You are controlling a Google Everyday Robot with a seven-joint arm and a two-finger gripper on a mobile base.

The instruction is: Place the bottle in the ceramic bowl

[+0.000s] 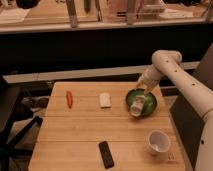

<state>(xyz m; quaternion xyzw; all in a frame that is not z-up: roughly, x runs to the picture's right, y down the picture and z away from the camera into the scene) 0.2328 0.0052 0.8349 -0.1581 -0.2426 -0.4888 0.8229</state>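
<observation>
Hovering over the bowl near the desk's right edge, gripper with bottle already down inside. Grip is open. Seemingly left: withdrawal.

**Arm bent down over the counter's right side**

The white arm enters from the lower right, rises to a rounded elbow near the top, then angles down and left. Its pincer hangs low at the forearm's end, pointing downward.
</observation>
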